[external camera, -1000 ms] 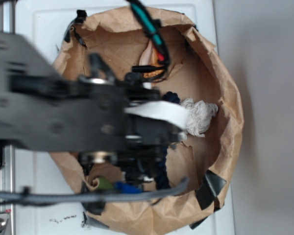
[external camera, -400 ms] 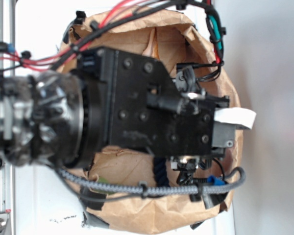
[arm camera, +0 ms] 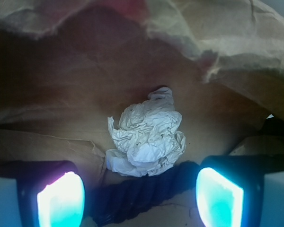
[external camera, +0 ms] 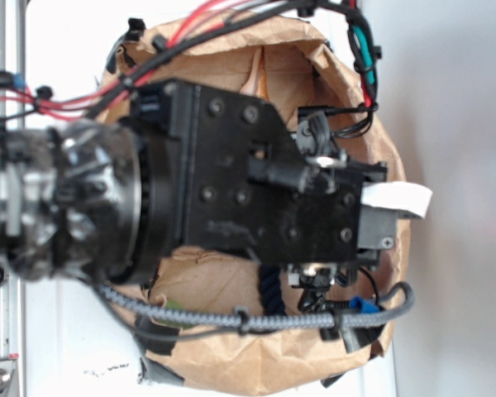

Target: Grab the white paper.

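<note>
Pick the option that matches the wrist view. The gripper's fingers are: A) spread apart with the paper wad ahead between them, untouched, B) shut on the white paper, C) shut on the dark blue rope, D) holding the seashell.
A: the two fingers sit far apart at the frame's bottom corners, and the white paper lies beyond them, free, just past the dark blue rope.

You are looking at two views with no readable writing: the dark scribbles on the white table [external camera: 107, 370] in the exterior view are staying illegible.
</note>
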`<state>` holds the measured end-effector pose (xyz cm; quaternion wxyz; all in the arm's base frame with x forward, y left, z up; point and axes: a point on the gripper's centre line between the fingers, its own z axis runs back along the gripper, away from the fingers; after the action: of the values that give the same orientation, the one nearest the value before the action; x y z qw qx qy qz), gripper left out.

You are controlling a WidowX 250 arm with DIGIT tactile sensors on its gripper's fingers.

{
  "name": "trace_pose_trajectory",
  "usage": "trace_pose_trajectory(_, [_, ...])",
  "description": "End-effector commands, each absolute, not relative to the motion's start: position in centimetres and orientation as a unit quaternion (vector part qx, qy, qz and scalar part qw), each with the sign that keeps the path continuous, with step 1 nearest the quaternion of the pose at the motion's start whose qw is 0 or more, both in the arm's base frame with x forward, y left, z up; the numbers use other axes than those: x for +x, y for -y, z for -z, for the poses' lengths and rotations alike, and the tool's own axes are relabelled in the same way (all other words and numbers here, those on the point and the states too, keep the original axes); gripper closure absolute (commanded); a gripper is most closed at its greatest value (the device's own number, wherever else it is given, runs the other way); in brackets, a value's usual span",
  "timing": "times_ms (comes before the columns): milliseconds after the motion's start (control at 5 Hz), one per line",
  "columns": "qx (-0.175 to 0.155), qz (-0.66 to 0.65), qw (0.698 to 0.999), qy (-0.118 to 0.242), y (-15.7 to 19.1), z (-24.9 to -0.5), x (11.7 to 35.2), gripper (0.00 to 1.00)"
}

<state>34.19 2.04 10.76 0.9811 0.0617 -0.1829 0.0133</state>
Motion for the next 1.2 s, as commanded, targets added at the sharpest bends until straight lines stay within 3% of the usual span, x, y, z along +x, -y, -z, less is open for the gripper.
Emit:
trace_pose_trajectory(0, [0.065, -0.033, 0.972, 0.223, -3.1, -13.7, 35.2, 0.0])
trace_pose_trajectory(200, [0.051, 0.024, 0.979, 0.196, -2.9, -12.5, 34.4, 0.0])
trace_pose_trajectory(600, [0.088, 0.042, 0.973, 0.207, -2.3, -10.9, 33.4, 0.0])
trace_pose_trajectory(800, [0.127, 0.002, 0.969, 0.213, -2.2, -9.7, 34.5, 0.0])
trace_pose_trajectory(1000, [0.136, -0.012, 0.971, 0.198, -1.5, -8.5, 36.4, 0.0])
